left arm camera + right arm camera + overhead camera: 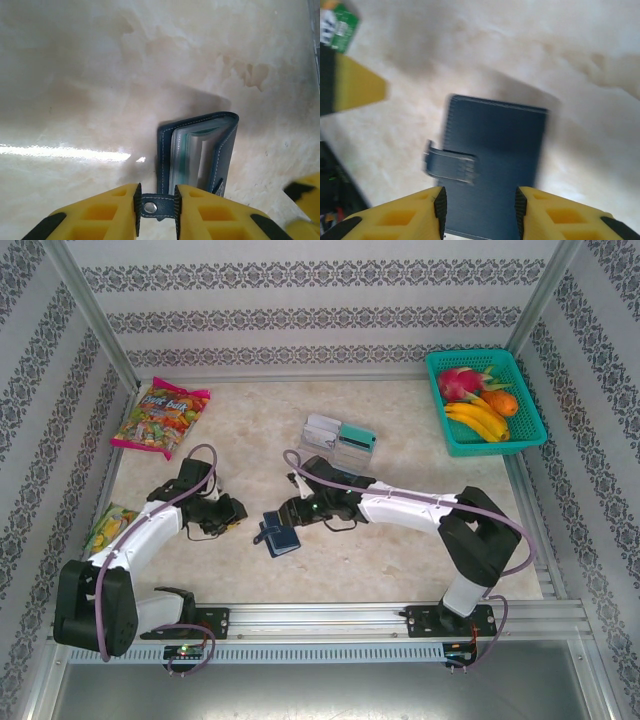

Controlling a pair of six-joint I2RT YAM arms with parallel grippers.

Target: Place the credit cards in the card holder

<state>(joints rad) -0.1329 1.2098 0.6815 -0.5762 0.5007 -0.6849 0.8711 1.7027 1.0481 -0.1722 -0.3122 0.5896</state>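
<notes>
The card holder [278, 537] lies on the pale marbled surface [400, 560] near the front middle, where the left end effector [237, 512] and the right end effector [289, 512] meet over it from either side. Seen from the left wrist, the left end effector [156, 202] is part open around the holder's small snap tab [150, 207], with it between its yellow fingers [100, 217]. This likely prepares to anchor the card holder [197, 155] so it cannot slide while the other arm works the cover. The covers stand slightly parted, showing clear sleeves with a teal tint inside. From the right wrist, the right end effector [480, 207] straddles the navy cover of the card holder [492, 150], a pad at each long edge. Motion smears that frame, so I cannot tell whether it is squeezing the cover or merely bracketing it. The credit cards [340, 432], white and teal, sit well apart in a clear tray [330, 460] farther back, so by my judgement neither arm is carrying one. Their number is too small to read. Whether the teal inside the sleeves is a filed card or only a reflection is unclear. The near end of the holder is partly cut off at the bottom of the right wrist view.
</notes>
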